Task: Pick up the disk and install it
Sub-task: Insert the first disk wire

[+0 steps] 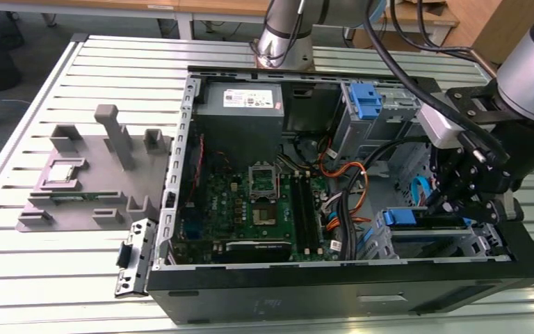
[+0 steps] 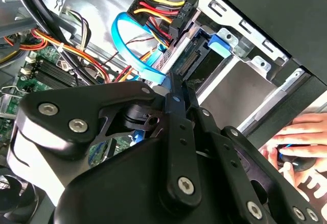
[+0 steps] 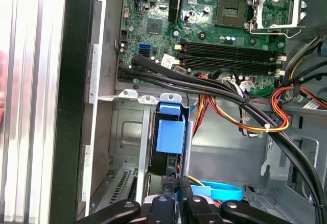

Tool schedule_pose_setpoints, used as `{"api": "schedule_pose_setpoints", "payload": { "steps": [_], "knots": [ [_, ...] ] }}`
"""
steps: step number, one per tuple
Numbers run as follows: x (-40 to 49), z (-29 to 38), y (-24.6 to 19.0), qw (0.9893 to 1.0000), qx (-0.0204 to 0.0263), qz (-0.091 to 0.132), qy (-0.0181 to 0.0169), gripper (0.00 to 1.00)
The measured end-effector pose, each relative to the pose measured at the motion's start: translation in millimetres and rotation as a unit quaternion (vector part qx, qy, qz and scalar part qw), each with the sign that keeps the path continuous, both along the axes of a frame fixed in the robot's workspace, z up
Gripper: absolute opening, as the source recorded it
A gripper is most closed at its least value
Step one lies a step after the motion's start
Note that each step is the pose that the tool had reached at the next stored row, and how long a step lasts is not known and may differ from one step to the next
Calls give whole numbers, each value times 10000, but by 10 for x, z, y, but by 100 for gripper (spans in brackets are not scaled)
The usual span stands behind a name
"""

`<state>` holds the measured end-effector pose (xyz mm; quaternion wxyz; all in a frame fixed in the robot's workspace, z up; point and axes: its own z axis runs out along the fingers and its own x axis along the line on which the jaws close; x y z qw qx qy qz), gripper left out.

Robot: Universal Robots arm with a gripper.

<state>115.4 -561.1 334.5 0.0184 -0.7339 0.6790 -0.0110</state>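
Slatted metal tabletop [image 1: 53, 271] carries an open computer case [image 1: 341, 285]. Reaching down into the case's corner at the exterior view's right, the arm holds its gripper [image 1: 462, 198] over the drive cage [image 1: 452, 240]. The disk [image 3: 171, 132] sits in that cage, blue rail showing. The fingers [image 3: 176, 191] are pressed together just beside its end.

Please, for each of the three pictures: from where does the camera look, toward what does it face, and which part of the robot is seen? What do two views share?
Exterior view: off the arm, above, facing down into the open black computer case; arm and black gripper show.
Second wrist view: on the arm, behind the gripper's black linkage, facing the drive bay; a person's hand shows outside the case.
First wrist view: on the arm, facing the green motherboard and the blue-railed black disk in the bay.
Shared: both wrist views show the disk.
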Motion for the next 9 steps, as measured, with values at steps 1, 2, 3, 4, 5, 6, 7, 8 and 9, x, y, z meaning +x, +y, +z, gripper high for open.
{"api": "schedule_pose_setpoints", "payload": {
  "steps": [1, 2, 3, 4, 5, 6, 7, 8, 9],
  "knots": [
    [-1, -5, 0, 10000, 1, 0, 0, 16],
    [-1, -15, 0, 10000, 2, 1, 0, 16],
    [-1, -24, 0, 10000, 1, 3, 0, 16],
    [-2, -28, 0, 10000, 0, 4, 0, 16],
    [-2, -29, 0, 10000, 0, 4, 0, 16],
    [-2, -29, 0, 10000, -1, 5, 0, 16],
    [-2, -29, 0, 10000, -1, 5, 0, 16],
    [-2, -33, 0, 10000, 0, 5, 0, 16],
    [-4, -40, 0, 10000, 0, 5, 0, 16]
  ]
}}
